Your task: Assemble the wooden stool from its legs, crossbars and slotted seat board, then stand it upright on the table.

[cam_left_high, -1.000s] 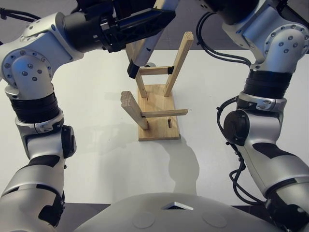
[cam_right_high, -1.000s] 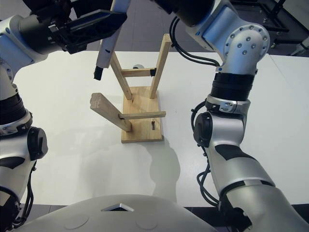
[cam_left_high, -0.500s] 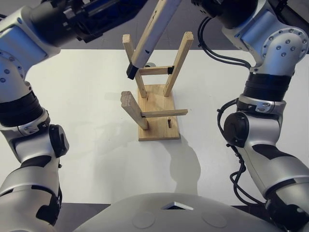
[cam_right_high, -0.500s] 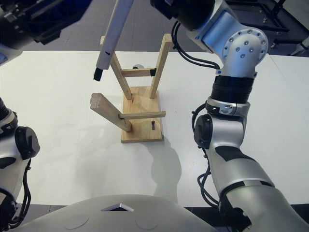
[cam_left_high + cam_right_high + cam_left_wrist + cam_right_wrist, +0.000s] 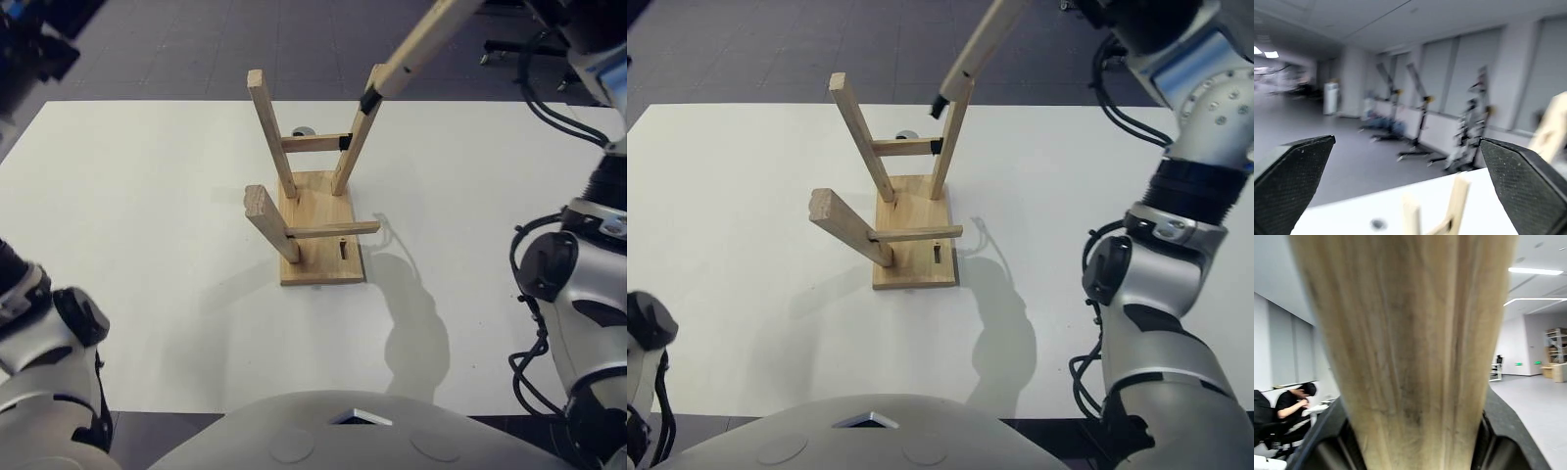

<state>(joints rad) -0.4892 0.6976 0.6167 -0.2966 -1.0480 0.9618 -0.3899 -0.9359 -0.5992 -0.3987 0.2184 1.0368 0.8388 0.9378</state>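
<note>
The slotted seat board [image 5: 323,257] lies flat on the white table [image 5: 147,196]. Two legs [image 5: 269,132] [image 5: 355,142] stand in its far end, joined by a crossbar [image 5: 313,143]. A third leg [image 5: 266,221] leans at the near left, and a second crossbar [image 5: 335,230] sticks out of it to the right. A loose fourth leg [image 5: 423,47] slants down from the upper right, its dark lower end [image 5: 370,98] beside the top of the far right leg. My right gripper [image 5: 1410,431] is shut on this leg [image 5: 1405,333]. My left gripper [image 5: 1407,142] is open, held high with nothing between its fingers [image 5: 1288,181].
A small dark round object [image 5: 304,130] lies on the table just behind the stool. Bare white tabletop spreads to the left, right and front of the seat board. The table's far edge [image 5: 147,101] runs behind the legs.
The right arm has swung the loose leg from left of the far legs to above the far right leg. The left arm has swung out to the left, still partly in the head views.
</note>
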